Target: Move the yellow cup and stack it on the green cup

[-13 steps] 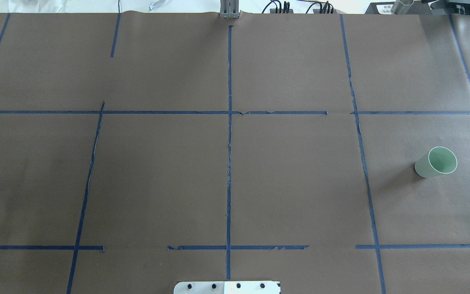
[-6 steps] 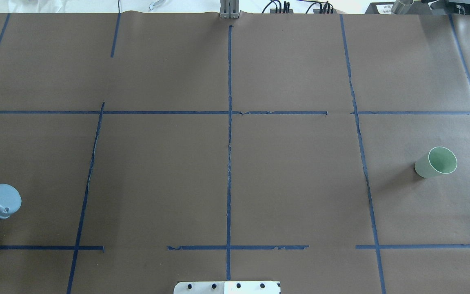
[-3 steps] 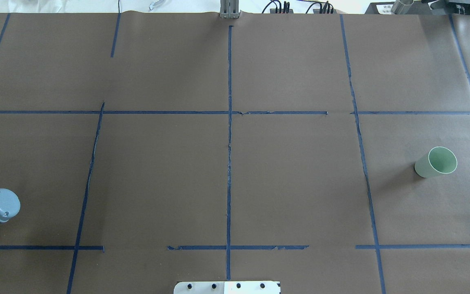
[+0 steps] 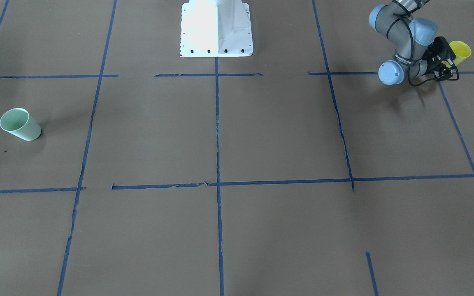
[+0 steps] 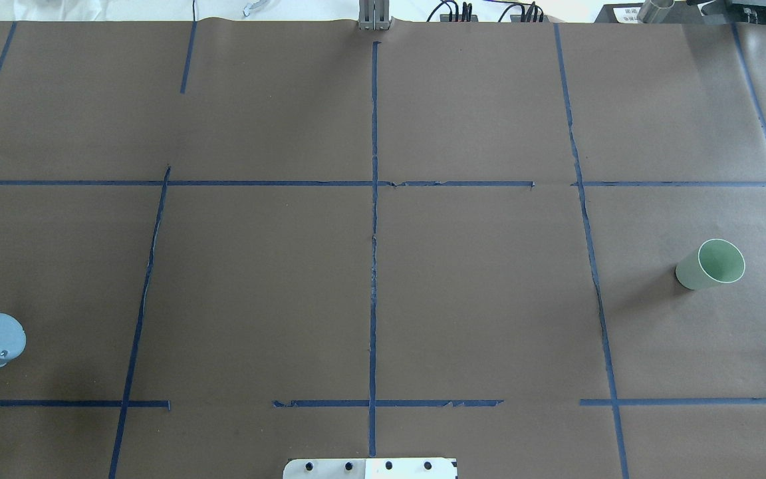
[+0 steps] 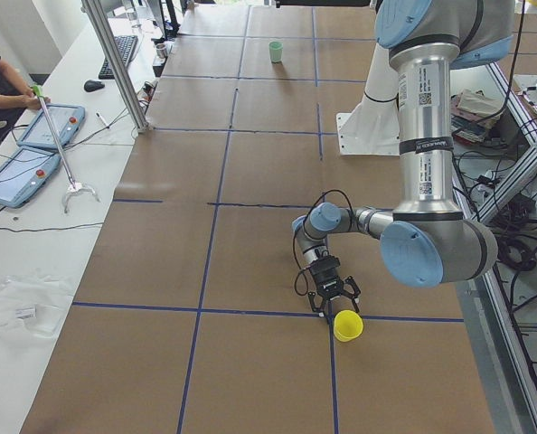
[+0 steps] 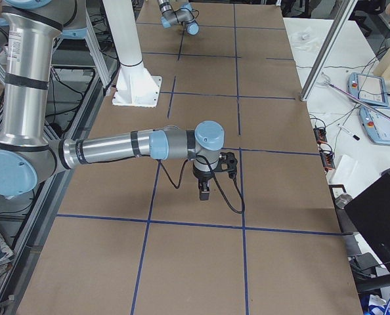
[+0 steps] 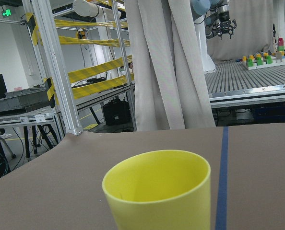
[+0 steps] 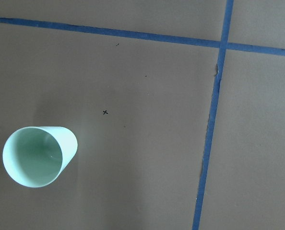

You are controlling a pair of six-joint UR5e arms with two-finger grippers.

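The yellow cup (image 4: 460,52) stands upright on the table near its left end; it also shows in the exterior left view (image 6: 347,326) and fills the lower part of the left wrist view (image 8: 159,191). My left gripper (image 4: 449,62) is low and open, its fingers spread just short of the cup, with nothing in it (image 6: 336,306). The green cup (image 5: 710,264) stands upright far off at the right end (image 4: 19,123), and shows from above in the right wrist view (image 9: 39,156). My right gripper (image 7: 205,191) hangs pointing down; I cannot tell if it is open.
The table is covered in brown paper (image 5: 476,293) with a grid of blue tape lines (image 5: 374,266). The robot's white base (image 4: 216,28) stands at the near middle edge. Operators' tablets (image 6: 33,145) and a metal post (image 6: 115,63) are on the far side.
The left arm's joint at the overhead view's left edge has come in and moved down toward the robot. The green cup has not moved.
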